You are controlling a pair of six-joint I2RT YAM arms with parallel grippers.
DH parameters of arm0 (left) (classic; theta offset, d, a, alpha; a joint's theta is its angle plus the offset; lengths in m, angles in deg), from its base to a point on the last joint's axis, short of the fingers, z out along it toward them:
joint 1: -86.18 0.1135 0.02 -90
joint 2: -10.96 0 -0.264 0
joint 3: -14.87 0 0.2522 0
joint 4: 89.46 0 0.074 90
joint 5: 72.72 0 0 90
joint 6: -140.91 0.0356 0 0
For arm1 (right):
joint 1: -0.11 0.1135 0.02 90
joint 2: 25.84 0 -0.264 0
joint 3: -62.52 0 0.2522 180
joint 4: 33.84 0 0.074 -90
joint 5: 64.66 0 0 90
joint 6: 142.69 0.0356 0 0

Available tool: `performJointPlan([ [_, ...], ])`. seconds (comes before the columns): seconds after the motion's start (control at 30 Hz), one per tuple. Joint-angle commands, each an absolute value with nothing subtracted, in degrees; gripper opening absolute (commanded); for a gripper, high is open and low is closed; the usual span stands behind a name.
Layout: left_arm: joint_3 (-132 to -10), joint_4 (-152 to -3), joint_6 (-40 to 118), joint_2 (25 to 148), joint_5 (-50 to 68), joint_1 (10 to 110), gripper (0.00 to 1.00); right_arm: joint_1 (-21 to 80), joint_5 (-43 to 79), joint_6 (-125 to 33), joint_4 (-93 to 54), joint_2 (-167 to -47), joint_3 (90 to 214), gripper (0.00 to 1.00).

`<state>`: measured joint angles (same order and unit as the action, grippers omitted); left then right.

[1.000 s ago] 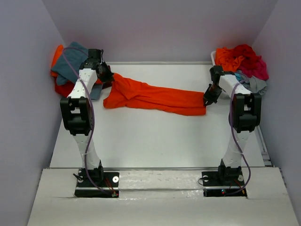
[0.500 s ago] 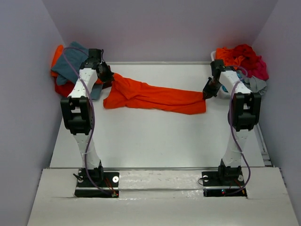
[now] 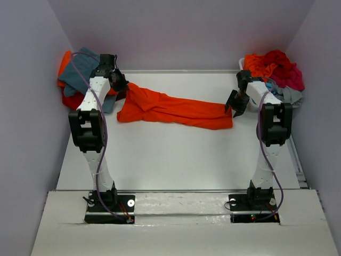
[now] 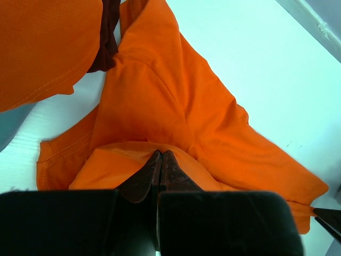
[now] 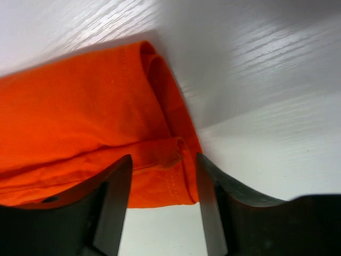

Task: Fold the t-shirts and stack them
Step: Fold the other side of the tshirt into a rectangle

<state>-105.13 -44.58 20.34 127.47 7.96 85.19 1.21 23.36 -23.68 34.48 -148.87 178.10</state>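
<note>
**Item:** orange t-shirt [image 3: 176,109].
**Location:** laid out as a crumpled band across the far half of the table [image 3: 170,160], from near the far-left corner towards the right edge.
**Left gripper** [image 4: 159,160]: clamped on a raised fold at the shirt's left end.
**Right gripper** [image 5: 162,160]: jaws parted astride the rolled hem corner, nothing gripped.
**Handling, as judged:** light, limp and easily creased. Sagging between holds is to be expected. Hold is best taken at hem corners or shoulder seams, where doubled cloth gives purchase.
**Other t-shirts** [image 3: 274,69]: heaped at the far-right corner.
</note>
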Motion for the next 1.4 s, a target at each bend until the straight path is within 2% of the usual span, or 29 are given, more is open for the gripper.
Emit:
performJointPlan([
  [0.0,-107.3,-45.1,20.2,127.0,8.8,85.4,0.06,1.7,23.1,-25.1,34.0,-147.1,176.7,0.62],
  [0.1,-107.2,-45.0,20.4,127.1,8.8,85.4,0.06,1.7,23.1,-25.4,34.2,-146.2,176.6,0.65],
  [0.37,-106.2,-45.2,20.1,127.2,9.3,85.4,0.06,3.4,21.6,-25.5,35.1,-143.2,175.4,0.65],
  [0.57,-105.9,-45.4,19.8,127.5,9.4,85.4,0.06,5.9,21.2,-25.9,37.3,-141.9,175.7,0.52],
  [0.6,-105.9,-45.4,19.8,127.5,9.3,85.4,0.06,6.4,21.1,-25.8,37.4,-141.8,175.6,0.49],
  [0.63,-105.9,-45.4,19.8,127.5,9.3,85.4,0.06,6.4,21.0,-25.6,37.2,-141.3,175.4,0.41],
  [0.7,-105.8,-45.4,19.8,127.7,9.3,85.4,0.06,7.0,20.3,-25.4,37.1,-141.4,175.3,0.33],
  [0.73,-105.8,-45.4,19.8,127.6,9.3,85.4,0.06,7.6,20.1,-25.3,37.5,-141.6,175.5,0.24],
  [0.87,-105.7,-45.3,19.8,127.8,9.1,85.4,0.06,9.5,20.2,-25.4,38.2,-143.4,176.0,0.11],
  [0.93,-105.8,-45.4,19.9,127.7,9.1,85.4,0.06,9.5,19.9,-25.4,37.8,-144.2,176.0,0.07],
  [1.37,-106.6,-44.8,20.0,127.8,9.0,85.4,0.06,11.2,19.0,-26.3,37.5,-153.0,180.4,0.07],
])
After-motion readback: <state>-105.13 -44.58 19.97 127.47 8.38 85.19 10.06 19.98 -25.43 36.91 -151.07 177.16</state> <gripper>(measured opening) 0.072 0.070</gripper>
